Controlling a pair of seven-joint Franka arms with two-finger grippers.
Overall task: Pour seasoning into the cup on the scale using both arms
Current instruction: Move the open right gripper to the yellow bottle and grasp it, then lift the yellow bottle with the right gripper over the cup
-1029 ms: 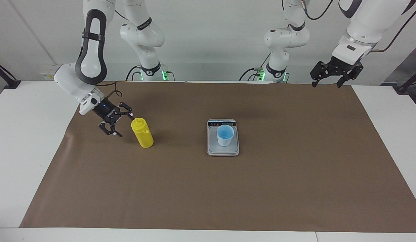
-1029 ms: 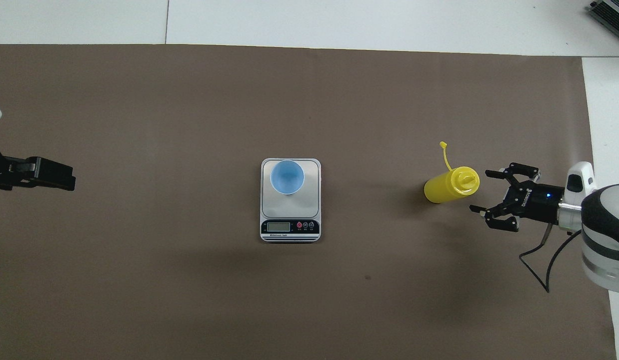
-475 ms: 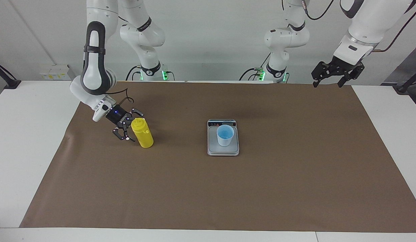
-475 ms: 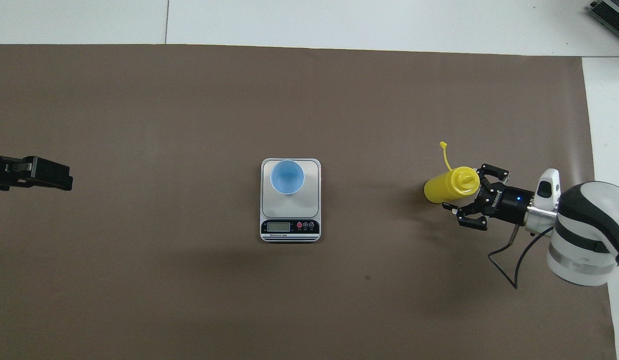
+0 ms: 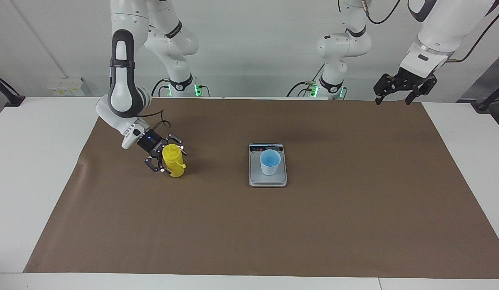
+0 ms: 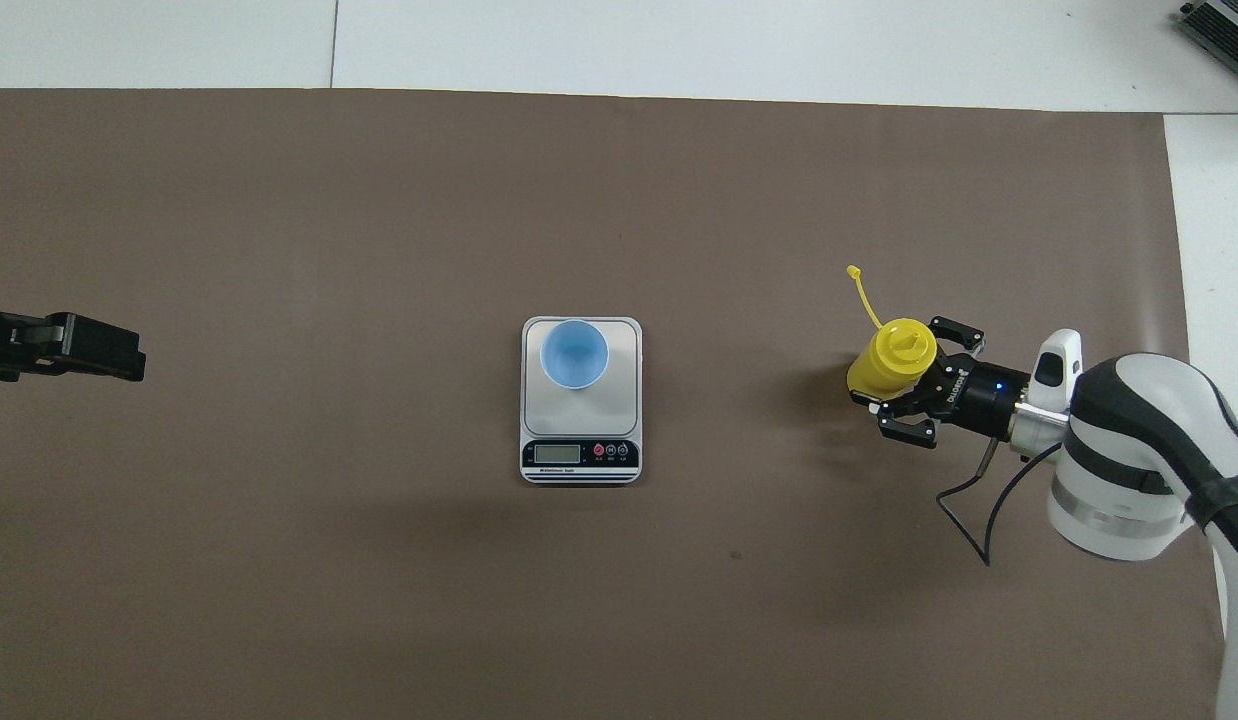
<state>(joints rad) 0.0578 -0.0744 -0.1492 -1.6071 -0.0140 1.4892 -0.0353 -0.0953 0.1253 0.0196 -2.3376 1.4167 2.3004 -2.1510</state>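
The yellow seasoning (image 5: 173, 161) (image 6: 889, 355) bottle stands on the brown mat toward the right arm's end of the table, its tethered cap (image 6: 855, 271) hanging free. My right gripper (image 5: 170, 161) (image 6: 894, 365) reaches in low from the side, one finger on each side of the bottle's body and just starting to close. The pale blue cup (image 5: 270, 162) (image 6: 574, 353) stands upright on the silver scale (image 5: 267, 180) (image 6: 619, 400) at mid-table. My left gripper (image 5: 391, 100) (image 6: 79, 348) hangs open and empty, high over the left arm's end of the mat.
A brown mat (image 5: 354, 225) covers most of the white table. The scale's dark display strip (image 6: 579, 455) lies on the end nearer the robots. A black cable (image 6: 964, 505) loops from the right wrist just above the mat.
My right gripper slid forward around the seasoning bottle and its fingers began to close. The bottle shifted slightly toward the scale. The left arm stayed still.
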